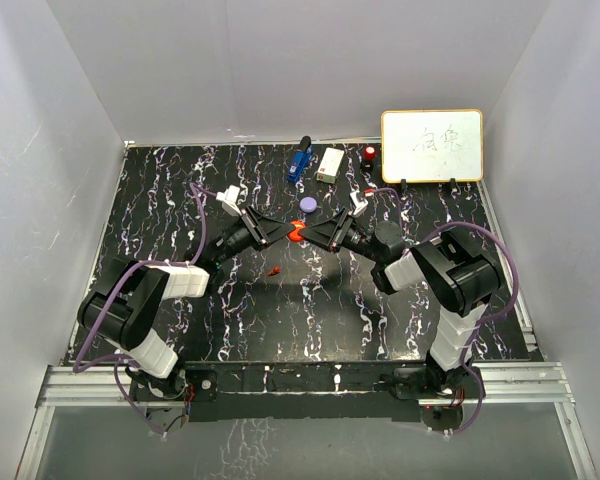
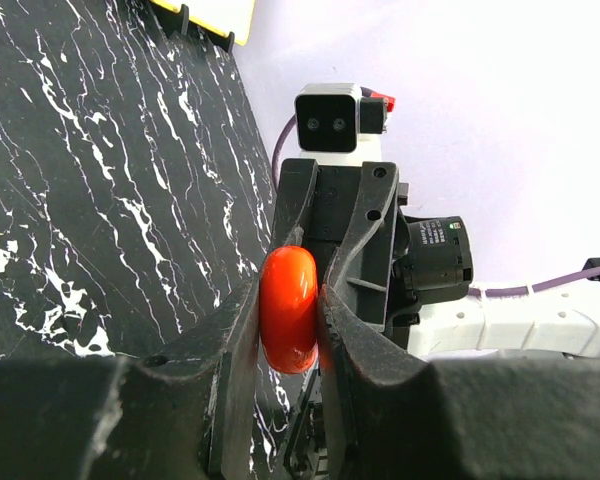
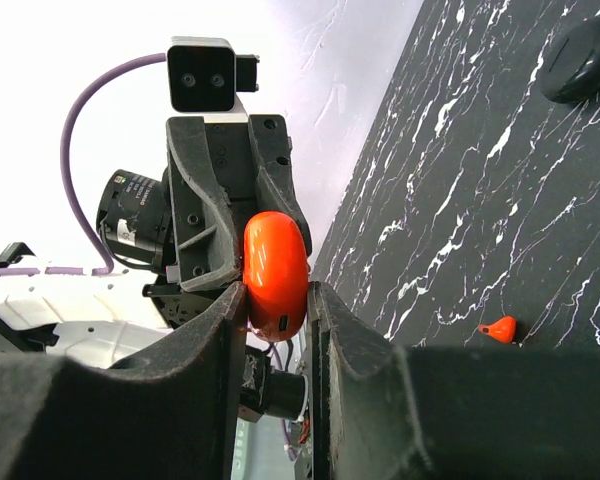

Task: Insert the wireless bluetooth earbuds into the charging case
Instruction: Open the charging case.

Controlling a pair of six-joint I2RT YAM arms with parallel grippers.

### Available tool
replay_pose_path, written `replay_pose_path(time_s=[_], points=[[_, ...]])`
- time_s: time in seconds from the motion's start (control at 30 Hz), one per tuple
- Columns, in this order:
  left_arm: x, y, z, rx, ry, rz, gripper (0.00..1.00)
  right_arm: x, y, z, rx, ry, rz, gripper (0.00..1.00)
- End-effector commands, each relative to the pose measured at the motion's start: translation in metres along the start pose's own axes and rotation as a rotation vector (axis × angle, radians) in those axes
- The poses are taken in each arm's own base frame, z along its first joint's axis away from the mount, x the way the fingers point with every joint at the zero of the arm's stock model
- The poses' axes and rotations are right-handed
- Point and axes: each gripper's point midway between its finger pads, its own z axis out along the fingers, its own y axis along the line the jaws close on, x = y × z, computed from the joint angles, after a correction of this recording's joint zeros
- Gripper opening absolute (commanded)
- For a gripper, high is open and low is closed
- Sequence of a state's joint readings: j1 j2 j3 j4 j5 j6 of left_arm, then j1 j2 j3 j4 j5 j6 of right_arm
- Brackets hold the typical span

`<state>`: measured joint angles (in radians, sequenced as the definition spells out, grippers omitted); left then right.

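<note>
A red round charging case [image 1: 297,233] hangs above the table's middle, held from both sides. My left gripper [image 1: 288,235] is shut on its left part and my right gripper [image 1: 307,235] on its right part. In the left wrist view the case [image 2: 288,308] sits edge-on between my left gripper's [image 2: 290,335] jaws, with the right gripper's fingers [image 2: 365,235] behind it. In the right wrist view the case [image 3: 276,272] is pinched in my right gripper [image 3: 278,305]. It looks closed. One red earbud [image 1: 274,270] lies on the table below; it also shows in the right wrist view [image 3: 499,328].
A purple puck-like case [image 1: 308,204] lies just behind the grippers, dark in the right wrist view [image 3: 580,60]. A blue gadget [image 1: 299,160], a white box [image 1: 330,164], a small red-and-black item [image 1: 369,153] and a whiteboard [image 1: 432,145] stand along the back.
</note>
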<state>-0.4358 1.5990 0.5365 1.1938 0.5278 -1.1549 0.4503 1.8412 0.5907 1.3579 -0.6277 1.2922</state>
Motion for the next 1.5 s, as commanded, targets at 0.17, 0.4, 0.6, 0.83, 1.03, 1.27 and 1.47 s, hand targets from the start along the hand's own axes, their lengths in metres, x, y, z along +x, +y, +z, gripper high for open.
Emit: replay_pose_path(time_s=[0.17,0.4,0.6,0.83,1.03,1.27,1.47], points=[[0.002,-0.0156,-0.0001,0.062,0.001,0.03,0.15,-0.0116,0.0181,-0.0033,-0.078,-0.048,-0.044,0.0],[0.0011,-0.0168,-0.0006,0.066,-0.003,0.034,0.26,-0.0117,0.0177,-0.0047,-0.088,-0.049,-0.034,0.0],[0.0009,-0.0175,-0.0004,0.069,-0.002,0.038,0.36,-0.0119,0.0181,-0.0052,-0.091,-0.05,-0.034,0.0],[-0.0003,-0.018,-0.0009,0.066,-0.01,0.036,0.3,-0.0126,0.0172,-0.0061,-0.091,-0.053,-0.031,0.0],[-0.0002,-0.0185,-0.0017,0.069,-0.012,0.037,0.31,-0.0128,0.0169,-0.0071,-0.099,-0.055,-0.023,0.0],[-0.0007,-0.0203,-0.0023,0.075,-0.017,0.038,0.34,-0.0132,0.0166,-0.0097,-0.107,-0.059,-0.013,0.0],[-0.0014,-0.0209,-0.003,0.077,-0.023,0.039,0.32,-0.0132,0.0167,-0.01,-0.108,-0.059,-0.012,0.0]])
